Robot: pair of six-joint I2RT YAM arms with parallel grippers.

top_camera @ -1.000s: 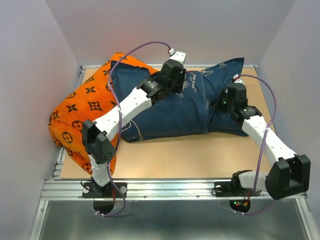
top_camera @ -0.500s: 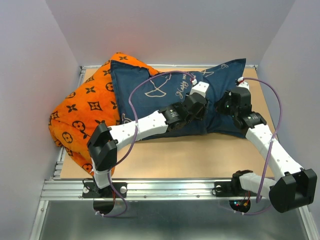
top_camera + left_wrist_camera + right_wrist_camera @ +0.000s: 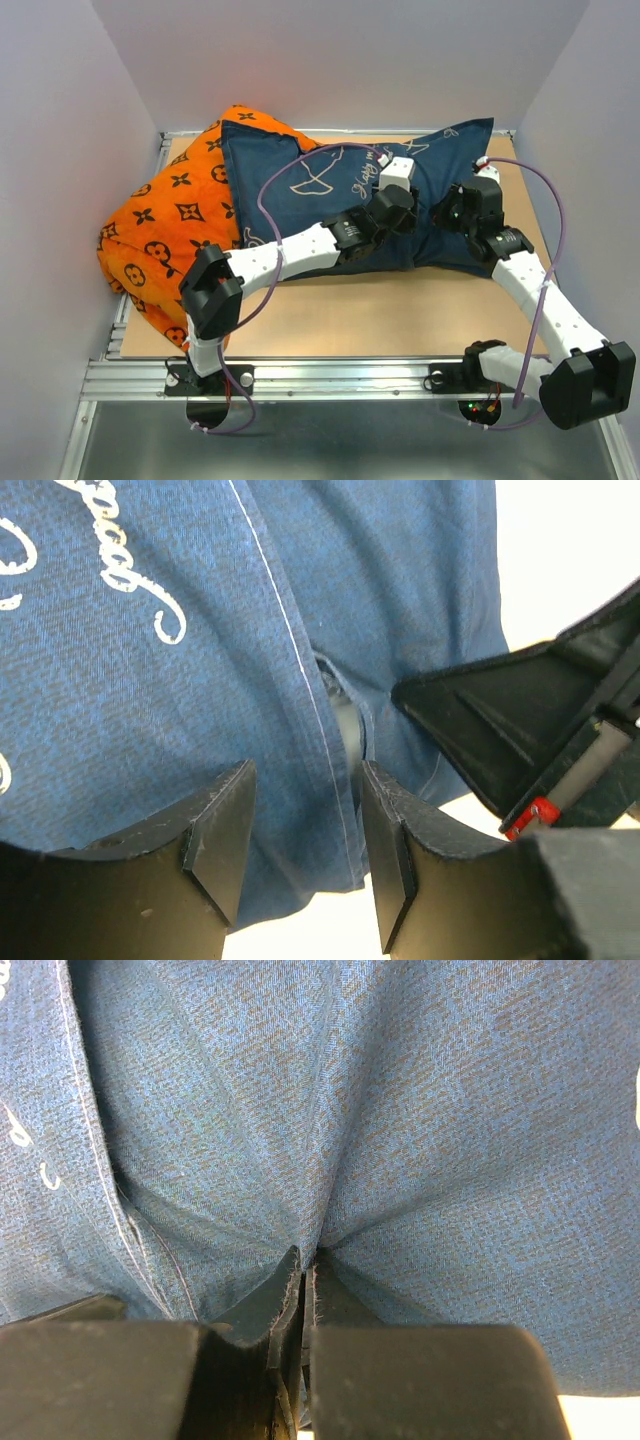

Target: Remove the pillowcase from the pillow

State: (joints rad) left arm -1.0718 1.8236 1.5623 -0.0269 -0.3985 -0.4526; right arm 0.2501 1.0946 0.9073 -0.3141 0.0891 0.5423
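My right claw (image 3: 305,1278) is pinched shut on a fold of the pillowcase (image 3: 330,215), which lies stuffed across the far side of the table (image 3: 400,310); the pillow inside is almost hidden. My left claw (image 3: 300,815) hangs half-open over the hem slit (image 3: 345,715). I judge the cloth soft, light and prone to bunching, so the hem is the best hold. An orange cushion (image 3: 165,215) crowds the left; pulling room lies toward the near edge.

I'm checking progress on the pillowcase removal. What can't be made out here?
- The pillow: all views, almost wholly covered by the pillowcase; the seam gap in the left wrist view shows only a pale sliver.
- Whether the left gripper touches fabric: unclear in the left wrist view; in the top view its own wrist hides it.
- How much fabric the right gripper pinches: right wrist view, hidden inside the closed grip.
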